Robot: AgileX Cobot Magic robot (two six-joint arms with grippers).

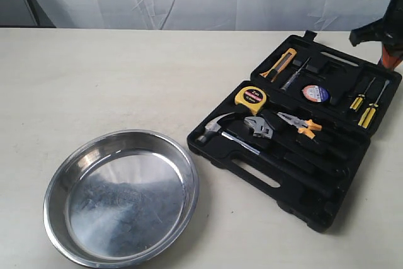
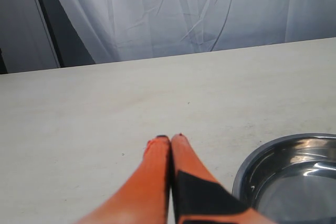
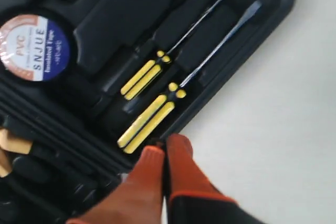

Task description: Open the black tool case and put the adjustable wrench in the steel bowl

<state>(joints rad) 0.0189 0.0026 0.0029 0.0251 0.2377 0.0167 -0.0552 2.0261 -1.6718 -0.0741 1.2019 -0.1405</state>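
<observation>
- Two grippers here, both pinched shut with nothing in them: the left end effector (image 2: 170,139) hangs over bare table (image 2: 105,119) beside the steel bowl (image 2: 247,171).
- The right end effector (image 3: 165,148) hovers at the rim of the open black tool case (image 1: 315,203), just beside the yellow screwdrivers (image 3: 149,119).
- The adjustable wrench (image 1: 259,127) lies in the case well apart from it, between hammer (image 1: 211,130) and pliers (image 1: 301,124), near the tape measure (image 1: 250,97).

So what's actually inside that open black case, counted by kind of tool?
Yellow-handled screwdrivers: 2
Tape measure: 1
Tape roll: 1
Claw hammer: 1
Adjustable wrench: 1
Orange-handled pliers: 1
Orange utility knife: 1
Slim pointed tool, kind unclear: 1
Total: 9
</observation>
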